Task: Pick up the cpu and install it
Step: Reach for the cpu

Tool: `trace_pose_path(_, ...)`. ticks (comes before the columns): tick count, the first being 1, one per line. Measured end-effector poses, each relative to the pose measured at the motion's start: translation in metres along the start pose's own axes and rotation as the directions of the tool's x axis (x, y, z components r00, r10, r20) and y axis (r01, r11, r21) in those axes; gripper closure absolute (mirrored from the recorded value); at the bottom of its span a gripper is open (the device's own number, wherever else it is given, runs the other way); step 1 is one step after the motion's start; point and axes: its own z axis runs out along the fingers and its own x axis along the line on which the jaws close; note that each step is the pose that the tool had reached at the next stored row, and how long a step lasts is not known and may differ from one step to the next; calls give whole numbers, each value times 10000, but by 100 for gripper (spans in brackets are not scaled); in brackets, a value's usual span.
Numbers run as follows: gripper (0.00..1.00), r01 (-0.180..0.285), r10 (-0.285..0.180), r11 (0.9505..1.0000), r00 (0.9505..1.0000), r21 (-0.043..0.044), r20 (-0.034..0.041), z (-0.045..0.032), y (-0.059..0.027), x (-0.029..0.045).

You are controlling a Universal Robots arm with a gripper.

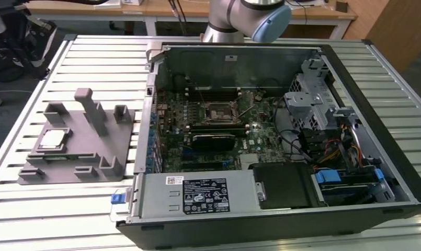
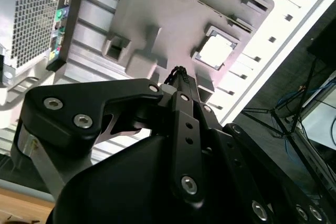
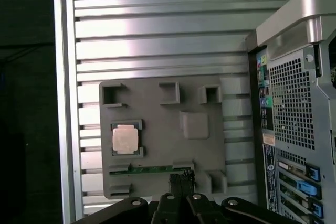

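The cpu [image 1: 53, 138], a small flat square chip with a pale metal top, lies in a recess of the grey plastic fixture [image 1: 91, 141] on the exterior view's left. Both wrist views show the cpu [image 3: 125, 139] [image 2: 217, 51] from well above, seated in the fixture [image 3: 157, 108] [image 2: 152, 19]. My gripper [image 3: 181, 178] [image 2: 177, 71] hangs high over the fixture, apart from the cpu, its dark fingertips drawn together with nothing between them. The motherboard's square socket [image 1: 217, 111] sits inside the open computer case [image 1: 266, 157].
The case lies on its side on a slatted metal table [image 1: 78, 57], with its rear panel [image 3: 294, 103] beside the fixture. Upright posts [image 1: 84, 102] rise from the fixture. A black heatsink block [image 1: 214, 140] sits below the socket. The table's edge [image 3: 63, 103] runs past the fixture.
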Motion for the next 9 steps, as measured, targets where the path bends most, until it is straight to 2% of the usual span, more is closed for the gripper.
trace_pose_path(1,89,0,0,10000,10000,1,-1,0,-2,27)
trace_pose_path(6,89,1,-1,10000,10000,0,0,0,-3,39)
trace_pose_path(9,89,32,-32,10000,10000,-1,-1,0,-6,82)
